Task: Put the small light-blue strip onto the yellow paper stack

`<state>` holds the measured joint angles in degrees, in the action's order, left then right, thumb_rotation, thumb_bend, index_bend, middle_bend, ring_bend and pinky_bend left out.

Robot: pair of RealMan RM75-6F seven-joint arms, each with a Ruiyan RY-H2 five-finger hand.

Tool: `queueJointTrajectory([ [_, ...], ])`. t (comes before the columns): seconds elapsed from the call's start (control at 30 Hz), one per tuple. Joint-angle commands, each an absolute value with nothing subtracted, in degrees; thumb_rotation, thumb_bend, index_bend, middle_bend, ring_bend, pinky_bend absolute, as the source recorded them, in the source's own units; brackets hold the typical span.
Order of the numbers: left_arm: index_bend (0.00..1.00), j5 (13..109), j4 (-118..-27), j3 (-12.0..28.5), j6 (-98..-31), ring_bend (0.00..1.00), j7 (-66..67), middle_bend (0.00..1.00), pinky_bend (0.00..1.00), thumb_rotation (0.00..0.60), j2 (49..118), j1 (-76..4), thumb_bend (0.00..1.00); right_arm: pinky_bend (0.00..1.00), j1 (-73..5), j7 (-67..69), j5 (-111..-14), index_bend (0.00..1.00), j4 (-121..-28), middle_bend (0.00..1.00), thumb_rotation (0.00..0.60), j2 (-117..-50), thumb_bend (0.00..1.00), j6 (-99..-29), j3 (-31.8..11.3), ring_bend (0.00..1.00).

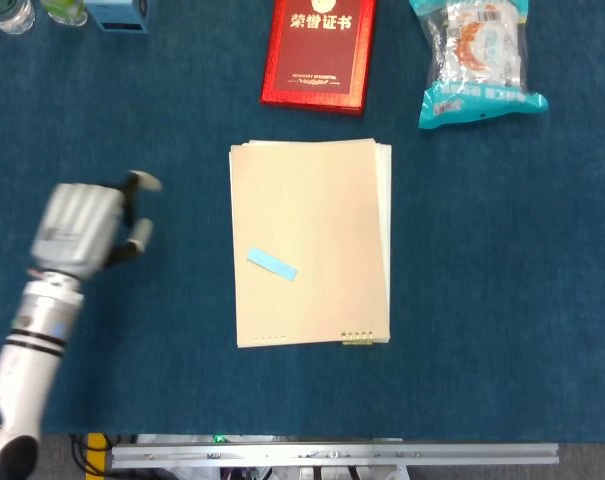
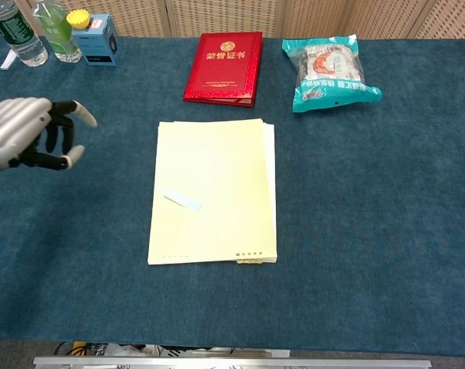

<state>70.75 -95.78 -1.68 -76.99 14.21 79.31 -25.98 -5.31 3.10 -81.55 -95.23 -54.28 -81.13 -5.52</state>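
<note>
The small light-blue strip (image 1: 272, 264) (image 2: 183, 200) lies flat and slightly slanted on the lower left part of the yellow paper stack (image 1: 317, 210) (image 2: 217, 165). Nothing touches it. My left hand (image 1: 82, 228) (image 2: 28, 132) hovers well to the left of the stack over the blue cloth, holding nothing, with its fingers apart and pointing right. My right hand shows in neither view.
A red certificate book (image 1: 319, 52) (image 2: 224, 66) lies behind the stack. A snack bag (image 1: 479, 58) (image 2: 330, 71) sits at the back right. Bottles (image 2: 17, 32) and a small blue box (image 2: 96, 37) stand at the back left corner. A blue cloth (image 2: 370, 200) covers the table.
</note>
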Motion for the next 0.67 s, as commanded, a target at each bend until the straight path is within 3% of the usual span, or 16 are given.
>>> queueJointTrajectory([
  [0.03, 0.29, 73.0, -90.9, -1.0, -81.7, 0.46, 7.2, 0.48, 0.60, 0.600, 76.8, -21.2, 0.40, 0.24, -5.5, 2.3, -82.0, 0.15, -94.9, 0.24, 0.600, -54.8, 0.09, -80.9, -5.2, 0.12],
  [0.37, 0.28, 77.4, -87.0, -2.2, -90.3, 0.40, -1.6, 0.43, 0.52, 0.600, 73.0, -12.1, 0.40, 0.24, -6.1, 0.4, -84.8, 0.15, -95.5, 0.24, 0.600, -56.1, 0.09, -80.9, -4.1, 0.12],
  [0.67, 0.28, 80.1, -87.5, -2.9, -90.7, 0.40, -0.9, 0.42, 0.51, 0.600, 71.5, -9.1, 0.39, 0.24, -5.6, -0.1, -86.1, 0.16, -96.2, 0.24, 0.600, -56.3, 0.09, -82.4, -3.7, 0.12],
])
